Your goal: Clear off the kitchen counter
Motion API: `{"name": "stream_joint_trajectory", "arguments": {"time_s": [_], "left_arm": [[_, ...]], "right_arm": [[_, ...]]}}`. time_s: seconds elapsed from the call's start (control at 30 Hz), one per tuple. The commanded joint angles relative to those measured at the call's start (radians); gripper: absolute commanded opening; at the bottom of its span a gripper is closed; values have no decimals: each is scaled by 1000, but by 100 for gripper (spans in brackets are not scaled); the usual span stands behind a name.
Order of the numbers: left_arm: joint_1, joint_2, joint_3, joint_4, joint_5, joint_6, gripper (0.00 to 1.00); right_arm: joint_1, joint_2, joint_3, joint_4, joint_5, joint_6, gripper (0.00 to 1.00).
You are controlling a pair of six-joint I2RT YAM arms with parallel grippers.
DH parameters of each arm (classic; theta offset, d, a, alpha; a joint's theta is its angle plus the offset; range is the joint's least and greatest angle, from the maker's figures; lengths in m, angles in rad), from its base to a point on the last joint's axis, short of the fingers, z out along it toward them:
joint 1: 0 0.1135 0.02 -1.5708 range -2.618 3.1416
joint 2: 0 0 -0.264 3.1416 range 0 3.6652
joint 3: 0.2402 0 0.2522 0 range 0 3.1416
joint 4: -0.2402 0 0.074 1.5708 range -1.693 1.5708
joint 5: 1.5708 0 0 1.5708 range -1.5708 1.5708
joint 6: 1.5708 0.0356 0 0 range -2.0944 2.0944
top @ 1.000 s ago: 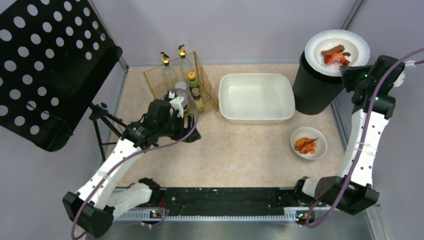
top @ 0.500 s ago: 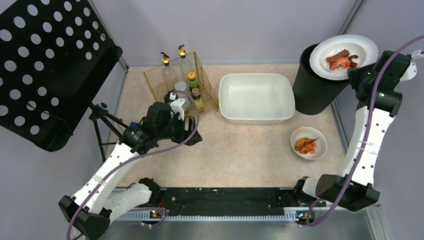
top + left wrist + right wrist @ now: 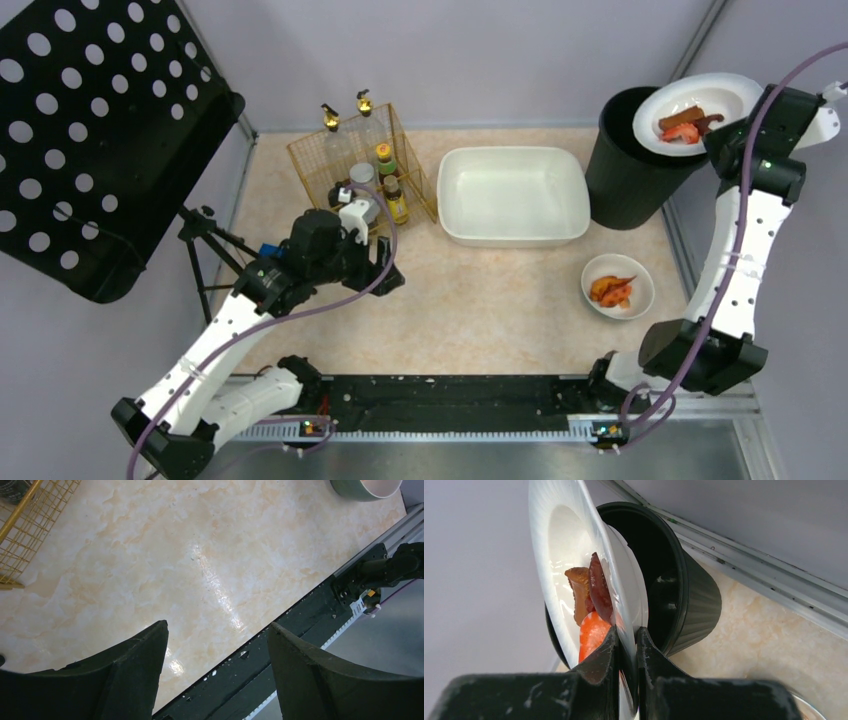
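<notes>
Right gripper: you are clamping the white plate by its rim, tilted.
Bin: sitting just beyond your grip; be tipping the scraps inward.
Left gripper: hanging open, empty.

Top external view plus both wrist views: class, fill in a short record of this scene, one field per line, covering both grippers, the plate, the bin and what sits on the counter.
right gripper: shut on rim of white plate
plate state: tilted over edge of black bin, food scraps on it
bin: upright, back right corner
left gripper: open, empty, above bare kitchen counter
on the counter: white tub, empty; small bowl with food; wire basket with bottles
</notes>
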Motion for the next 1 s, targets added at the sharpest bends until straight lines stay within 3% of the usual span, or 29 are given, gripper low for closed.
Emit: {"name": "stream_joint_trajectory", "arguments": {"time_s": [0.0, 0.47, 0.97], "left_arm": [[-13, -16, -12, 33, -29, 19, 78], [-29, -17, -8, 25, -49, 22, 78], [-56, -43, -17, 21, -87, 25, 79]], "right_arm": [[-8, 15, 105, 178, 26, 10, 0], [-1, 108, 207, 220, 64, -156, 0], [196, 179, 237, 330, 300, -476, 0]]}}
